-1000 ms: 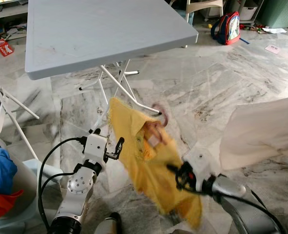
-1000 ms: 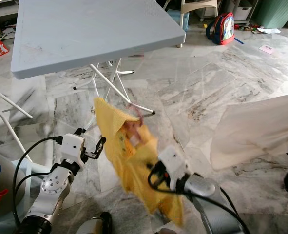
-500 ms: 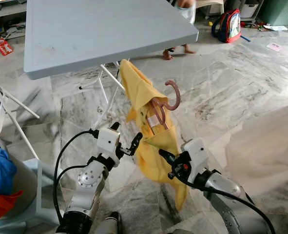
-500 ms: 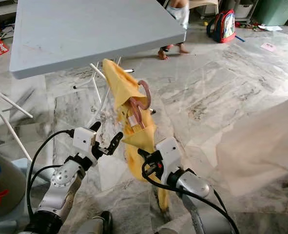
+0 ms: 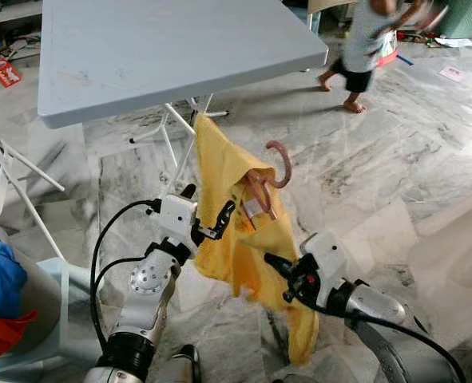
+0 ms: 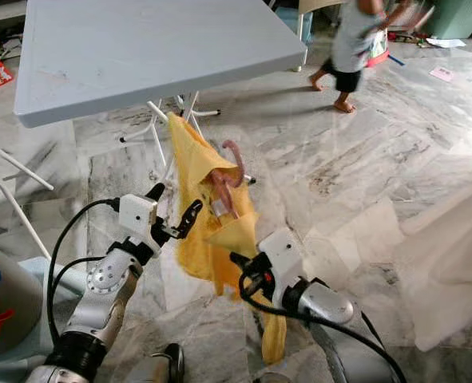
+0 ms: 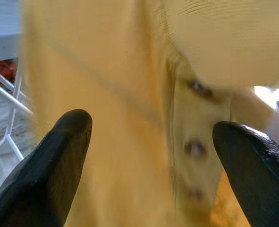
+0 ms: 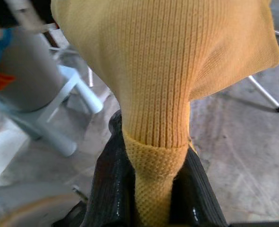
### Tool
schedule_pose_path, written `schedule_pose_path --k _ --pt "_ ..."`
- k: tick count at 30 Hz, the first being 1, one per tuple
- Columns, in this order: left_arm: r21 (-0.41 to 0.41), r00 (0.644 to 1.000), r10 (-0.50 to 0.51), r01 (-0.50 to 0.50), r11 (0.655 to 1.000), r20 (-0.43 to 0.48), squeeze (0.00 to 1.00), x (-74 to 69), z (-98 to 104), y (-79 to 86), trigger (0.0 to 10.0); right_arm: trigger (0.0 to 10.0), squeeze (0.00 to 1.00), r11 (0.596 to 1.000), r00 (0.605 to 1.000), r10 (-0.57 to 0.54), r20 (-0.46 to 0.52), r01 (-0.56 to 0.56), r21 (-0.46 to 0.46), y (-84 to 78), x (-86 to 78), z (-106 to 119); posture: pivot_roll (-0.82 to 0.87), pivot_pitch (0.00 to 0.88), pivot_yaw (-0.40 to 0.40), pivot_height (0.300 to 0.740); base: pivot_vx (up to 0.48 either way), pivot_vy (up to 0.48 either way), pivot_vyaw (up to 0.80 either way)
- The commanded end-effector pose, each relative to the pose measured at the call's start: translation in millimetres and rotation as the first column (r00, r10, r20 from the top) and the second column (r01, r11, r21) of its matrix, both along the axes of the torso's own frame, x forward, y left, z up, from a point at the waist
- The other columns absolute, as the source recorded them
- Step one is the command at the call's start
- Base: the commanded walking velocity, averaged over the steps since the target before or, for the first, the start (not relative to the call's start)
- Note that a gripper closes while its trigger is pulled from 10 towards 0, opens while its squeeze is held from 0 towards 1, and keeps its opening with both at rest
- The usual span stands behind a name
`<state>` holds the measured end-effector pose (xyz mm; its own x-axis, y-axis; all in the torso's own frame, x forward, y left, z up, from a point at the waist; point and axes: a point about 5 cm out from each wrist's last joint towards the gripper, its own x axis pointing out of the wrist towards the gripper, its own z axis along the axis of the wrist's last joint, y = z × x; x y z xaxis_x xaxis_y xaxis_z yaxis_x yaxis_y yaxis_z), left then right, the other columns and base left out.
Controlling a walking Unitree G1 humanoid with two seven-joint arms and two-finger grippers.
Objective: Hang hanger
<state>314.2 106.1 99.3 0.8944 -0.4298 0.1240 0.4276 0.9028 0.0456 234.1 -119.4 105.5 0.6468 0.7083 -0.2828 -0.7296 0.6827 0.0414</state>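
A yellow knit garment (image 5: 236,235) hangs on a pinkish-brown hanger (image 5: 279,163) whose hook sticks up out of the collar. My right gripper (image 5: 274,266) is below it and shut on a bunched fold of the fabric (image 8: 153,156), holding garment and hanger up above the marble floor. In the right wrist view the fold sits pinched between the two black fingers (image 8: 112,189). At the garment's left edge my left gripper (image 5: 209,203) is open. Its fingers (image 7: 59,156) are spread wide in front of the button placket (image 7: 193,146), with nothing clamped.
A grey folding table (image 5: 164,48) on white legs (image 5: 176,148) stands just behind the garment. A person (image 5: 367,40) walks across the floor at the back right. A pale tub with blue and red clothes (image 5: 0,291) is at my left, and white cloth (image 6: 451,263) hangs at the right.
The left gripper has closed in on the garment's left edge. The person walked to the right behind the table. The white cloth at the right has drawn back toward the edge.
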Motion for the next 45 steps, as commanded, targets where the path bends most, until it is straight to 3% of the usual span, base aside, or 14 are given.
schedule_pose_path --k 1,13,14,15,45 --pt "0.011 1.000 0.010 -0.010 1.000 0.000 0.00 1.1 -1 0.9 10.0 10.0 0.00 0.998 0.998 0.044 0.033 -0.045 0.033 4.8 -4.1 10 -0.13 0.217 0.017 0.740 0.000 0.000 0.00" --pt "0.006 0.999 -0.031 0.031 1.000 0.022 0.00 6.3 3 -7.3 10.0 10.0 0.00 0.999 0.999 0.040 0.020 -0.040 -0.001 -0.3 -4.1 8 -0.15 0.210 0.020 0.740 0.000 0.000 0.00" --pt "0.005 0.999 -0.035 0.035 0.999 0.022 0.00 6.2 3 -7.7 9.2 10.0 0.00 0.999 0.999 0.042 0.019 -0.042 0.000 -0.3 -3.8 8 -0.15 0.209 0.020 0.740 0.000 0.000 0.00" --pt "-0.005 0.999 -0.028 0.028 1.000 0.017 0.00 6.4 1 -6.1 0.0 10.0 0.00 0.999 0.998 0.054 0.020 -0.054 0.005 1.3 -5.2 10 -0.15 0.208 0.020 0.740 0.000 0.000 0.00" --pt "0.004 0.996 0.082 -0.082 0.997 0.024 0.00 19.4 4 14.8 0.0 10.0 0.00 0.998 0.999 0.035 0.006 -0.034 -0.059 -9.1 -5.7 4 -0.16 0.201 0.017 0.740 0.000 0.000 0.00"
